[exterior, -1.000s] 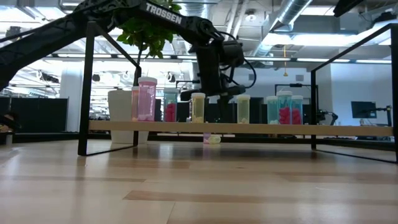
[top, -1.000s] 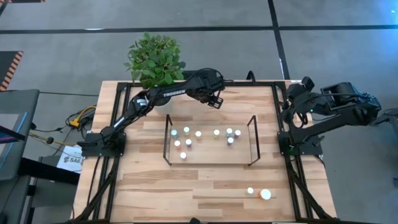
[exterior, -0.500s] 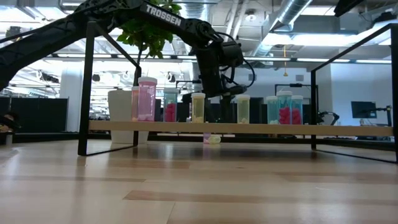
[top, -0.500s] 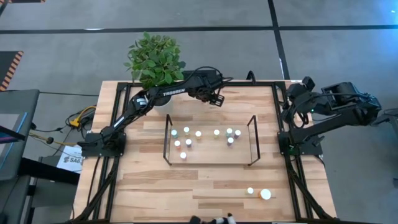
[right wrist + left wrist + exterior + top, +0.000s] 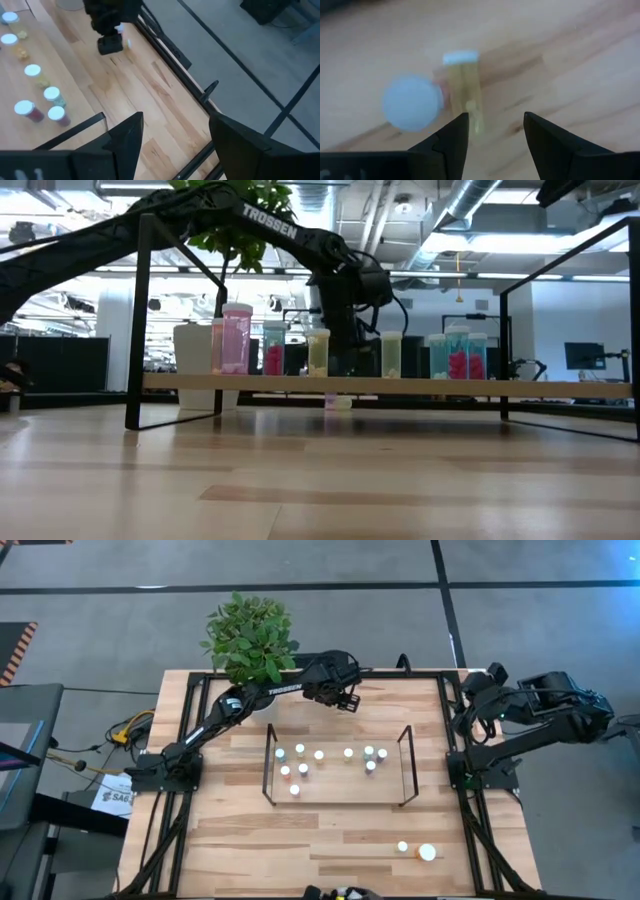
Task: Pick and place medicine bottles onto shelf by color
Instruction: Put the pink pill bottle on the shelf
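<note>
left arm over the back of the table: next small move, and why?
Probably shift the left gripper into line, then lower it and close. Its open fingers don't yet straddle a yellow bottle lying on the table behind the shelf, beside a white-capped bottle. The right gripper waits at the table's right edge.

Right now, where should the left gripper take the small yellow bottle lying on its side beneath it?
Mid-body, from straight above. The small yellow white-capped bottle lies flat on the wooden table, pointing lengthwise ahead of the left finger of the open left gripper, which would close across its width. An upright white-capped bottle stands close beside its middle.
</note>
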